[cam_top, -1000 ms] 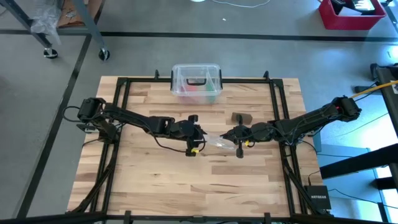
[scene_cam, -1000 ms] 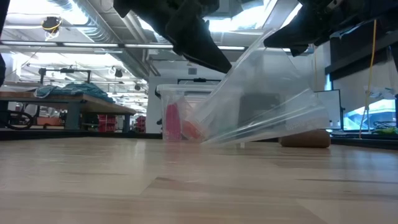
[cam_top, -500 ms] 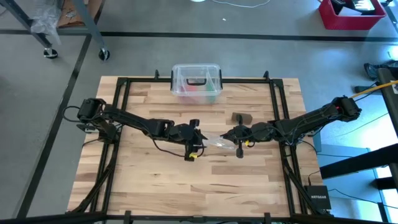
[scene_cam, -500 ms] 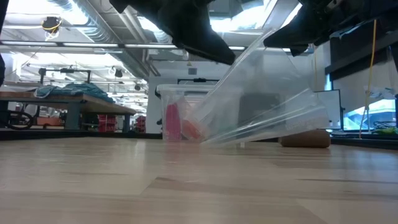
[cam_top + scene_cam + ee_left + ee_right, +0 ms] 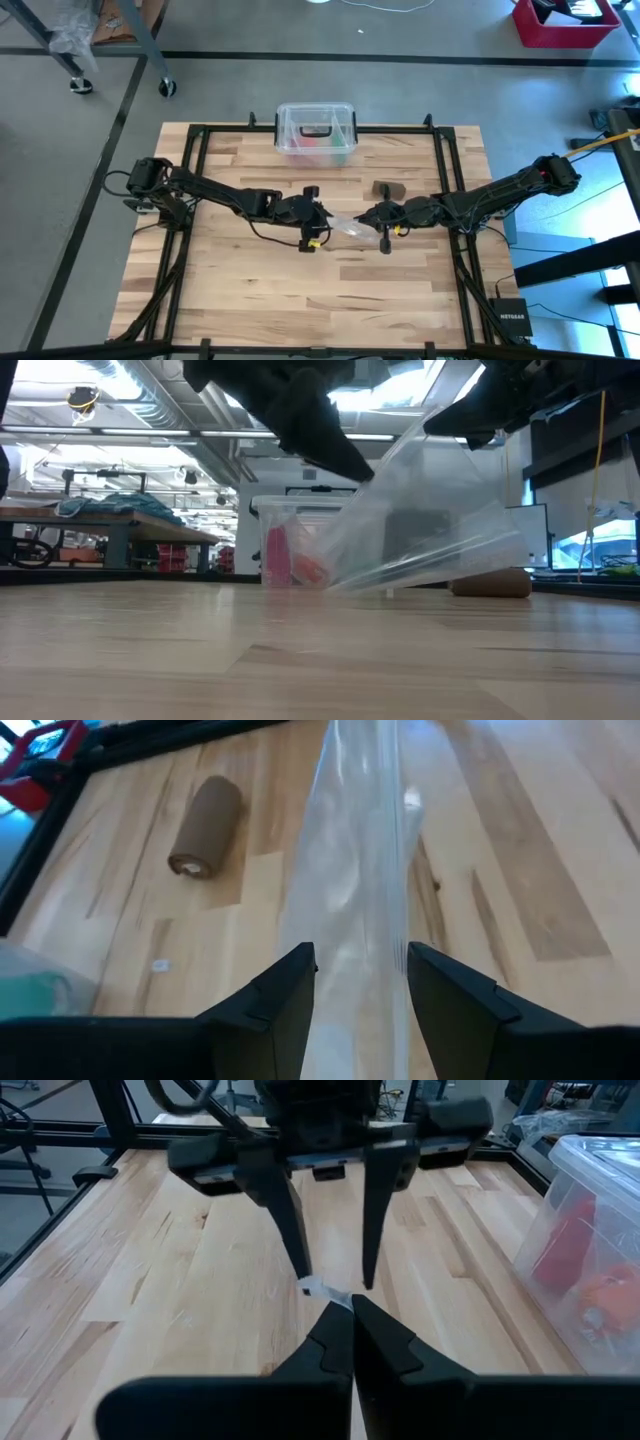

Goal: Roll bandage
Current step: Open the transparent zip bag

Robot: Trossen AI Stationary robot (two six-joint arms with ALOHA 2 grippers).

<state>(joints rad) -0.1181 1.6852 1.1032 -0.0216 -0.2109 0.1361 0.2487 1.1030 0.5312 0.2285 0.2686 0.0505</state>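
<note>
The surface (image 5: 250, 270) is pale butcher-block wood, laid in long planks with visible grain and a smooth, low-sheen finish, framed by matt black metal rails (image 5: 200, 160). The bandage (image 5: 205, 826) is a soft, matt brown cloth roll with a faintly fuzzy face. The bag (image 5: 420, 530) is thin clear plastic film, glossy and creased, catching bright streaks of light. The box (image 5: 316, 133) is rigid clear plastic, smooth and slightly shiny, with a black plastic handle. The left claw (image 5: 360, 985) and right claw (image 5: 350, 1335) have hard, matt black plastic-looking fingers with smooth faces.
</note>
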